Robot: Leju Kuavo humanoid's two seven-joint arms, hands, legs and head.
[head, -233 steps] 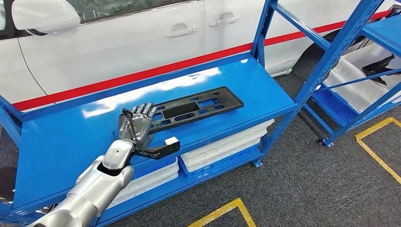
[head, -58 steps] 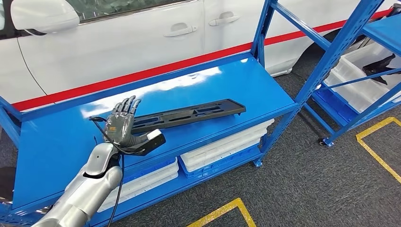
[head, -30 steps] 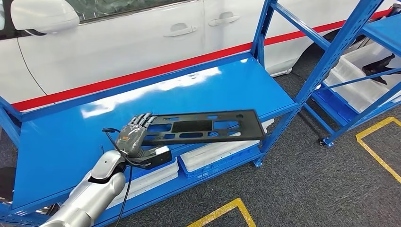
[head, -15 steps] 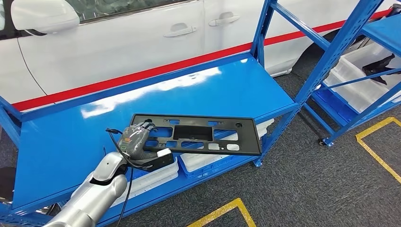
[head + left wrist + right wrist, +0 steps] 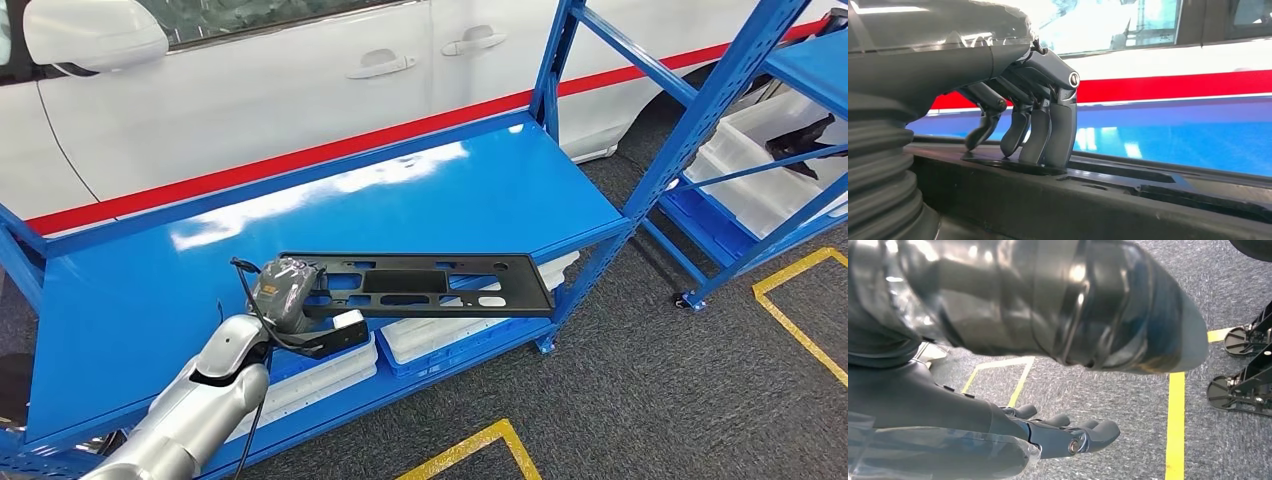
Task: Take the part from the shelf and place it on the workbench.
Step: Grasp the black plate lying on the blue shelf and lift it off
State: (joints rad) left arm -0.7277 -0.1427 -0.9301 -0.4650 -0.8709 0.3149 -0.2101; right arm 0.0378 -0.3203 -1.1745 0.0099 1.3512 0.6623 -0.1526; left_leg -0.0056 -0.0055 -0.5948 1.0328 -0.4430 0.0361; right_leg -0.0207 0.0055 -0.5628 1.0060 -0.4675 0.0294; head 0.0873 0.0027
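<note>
The part (image 5: 430,285) is a long flat black plastic panel with several cut-outs. My left hand (image 5: 282,285) grips its left end, fingers curled over the top face. The panel hangs nearly level, just above the front edge of the blue shelf (image 5: 400,190), its right end out past the edge. In the left wrist view my fingers (image 5: 1038,125) press down on the panel (image 5: 1098,200), with the blue shelf behind. My right hand (image 5: 1063,432) hangs over the grey floor with its fingers spread and holds nothing.
A white car with a red stripe (image 5: 300,80) stands behind the rack. White bins (image 5: 470,320) sit on the lower shelf. A second blue rack (image 5: 760,150) with white bins stands to the right. Yellow lines (image 5: 470,445) mark the grey carpet.
My left hand has lifted the panel off the shelf top and drawn it toward the front edge. Since half a second ago the panel has levelled out.
</note>
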